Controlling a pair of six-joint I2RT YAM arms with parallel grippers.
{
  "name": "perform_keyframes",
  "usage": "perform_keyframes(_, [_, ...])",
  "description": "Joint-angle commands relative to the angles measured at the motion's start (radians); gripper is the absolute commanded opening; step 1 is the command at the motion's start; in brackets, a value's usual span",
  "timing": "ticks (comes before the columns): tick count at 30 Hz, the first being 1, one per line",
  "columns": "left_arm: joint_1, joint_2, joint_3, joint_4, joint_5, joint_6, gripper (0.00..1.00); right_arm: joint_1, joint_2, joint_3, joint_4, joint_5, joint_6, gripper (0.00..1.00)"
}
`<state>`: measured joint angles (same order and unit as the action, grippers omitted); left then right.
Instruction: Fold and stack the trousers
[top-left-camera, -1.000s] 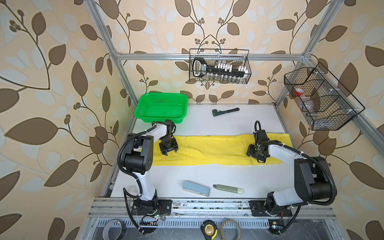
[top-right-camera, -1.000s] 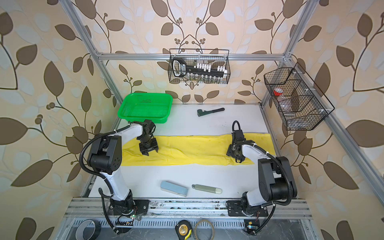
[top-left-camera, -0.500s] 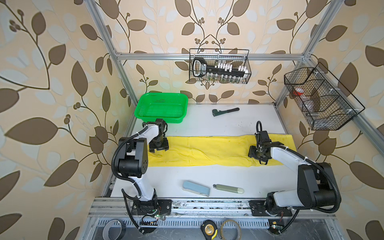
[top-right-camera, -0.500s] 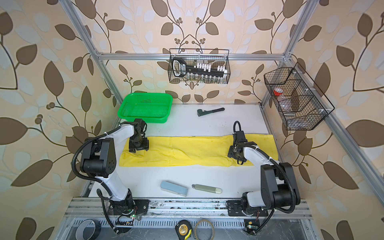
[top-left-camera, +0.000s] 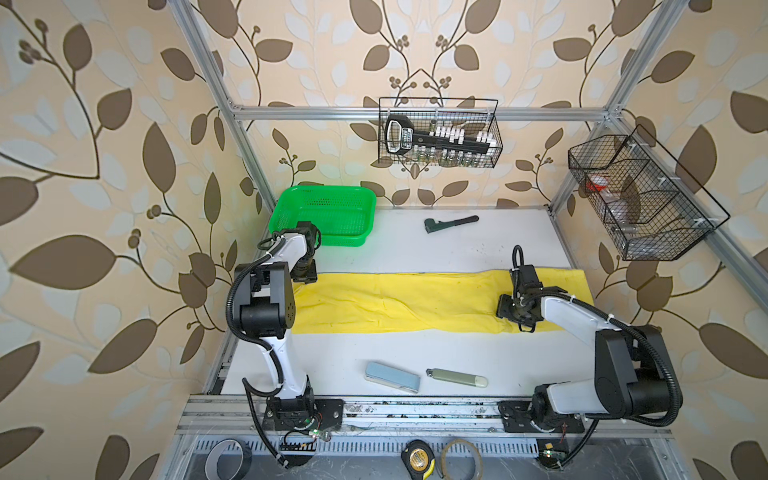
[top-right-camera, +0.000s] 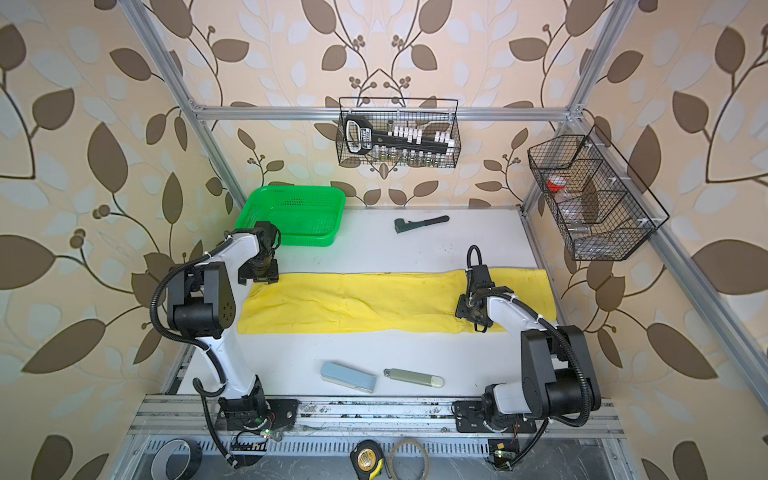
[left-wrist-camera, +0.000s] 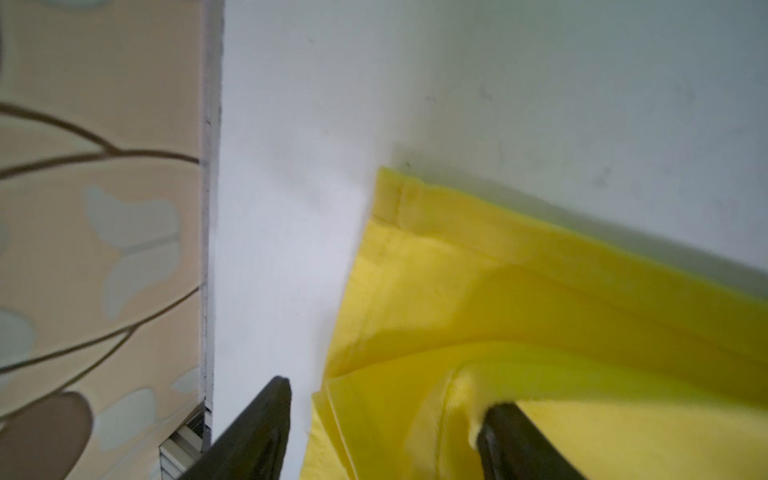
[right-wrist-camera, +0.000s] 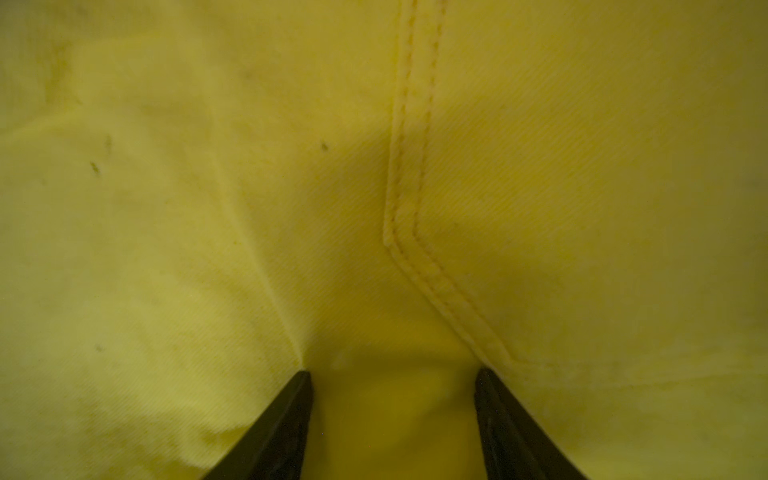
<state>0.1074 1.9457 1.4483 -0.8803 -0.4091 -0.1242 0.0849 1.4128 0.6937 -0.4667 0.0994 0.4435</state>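
White table (top-left-camera: 415, 257) under spread yellow trousers (top-left-camera: 395, 303), green basket (top-left-camera: 332, 240), black wrench (top-left-camera: 451, 223), blue case (top-left-camera: 392, 377), pale tube (top-left-camera: 456, 377).

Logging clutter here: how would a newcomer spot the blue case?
Find the yellow trousers across the white table. Between them and the arm bases lie two small items; the case is the flat pale blue block, not the thin olive tube.

The left arm (top-left-camera: 286, 249) and right arm (top-left-camera: 575, 318) share white rounded link shells and bulky matte-black joint housings. A ribbed black cable hose (top-left-camera: 230, 303) loops along each, tied with white zip ties. Black base blocks (top-left-camera: 291, 412) carry thin red wires. The left tool (left-wrist-camera: 390, 395) and right tool (right-wrist-camera: 392, 374) end in black tapered fingers (right-wrist-camera: 282, 428).
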Motion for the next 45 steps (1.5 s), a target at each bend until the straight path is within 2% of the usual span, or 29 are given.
perform_keyframes(1, [0.015,0.044,0.081,-0.067,-0.098,0.042,0.71,0.004,-0.024,-0.016,-0.011,-0.027,-0.015,0.63])
perform_keyframes(5, [0.028,0.086,0.191,-0.121,-0.174,0.051,0.72,0.001,-0.038,-0.013,-0.023,-0.033,-0.024,0.63])
perform_keyframes(8, [0.036,0.090,0.235,-0.155,-0.092,0.033,0.72,0.001,-0.046,-0.009,-0.021,-0.043,-0.036,0.63])
perform_keyframes(14, [0.039,-0.006,0.179,-0.235,0.165,-0.051,0.73,0.018,-0.101,0.006,0.003,-0.140,-0.073,0.63])
perform_keyframes(17, [0.039,-0.089,0.078,-0.276,0.256,-0.127,0.73,0.066,-0.134,0.011,0.014,-0.198,-0.099,0.63])
perform_keyframes(19, [0.040,-0.152,-0.002,-0.281,0.260,-0.164,0.73,0.112,-0.156,0.008,0.031,-0.239,-0.118,0.63])
perform_keyframes(24, [0.067,-0.285,-0.188,-0.254,0.295,-0.291,0.73,0.313,-0.207,-0.005,0.116,-0.227,-0.237,0.63])
perform_keyframes(28, [0.173,-0.349,-0.333,-0.174,0.393,-0.417,0.73,0.434,-0.182,0.011,0.150,-0.177,-0.343,0.64])
perform_keyframes(32, [0.279,-0.401,-0.448,-0.061,0.494,-0.459,0.74,0.508,-0.114,0.056,0.138,-0.154,-0.425,0.64])
perform_keyframes(36, [0.328,-0.357,-0.441,-0.039,0.419,-0.398,0.75,0.555,-0.071,0.073,0.157,-0.152,-0.414,0.64])
perform_keyframes(40, [0.341,-0.329,-0.416,0.043,0.321,-0.256,0.80,0.591,-0.054,0.069,0.191,-0.143,-0.371,0.66])
perform_keyframes(45, [0.341,-0.246,-0.350,0.094,0.364,-0.092,0.81,0.612,-0.066,0.054,0.223,-0.152,-0.314,0.69])
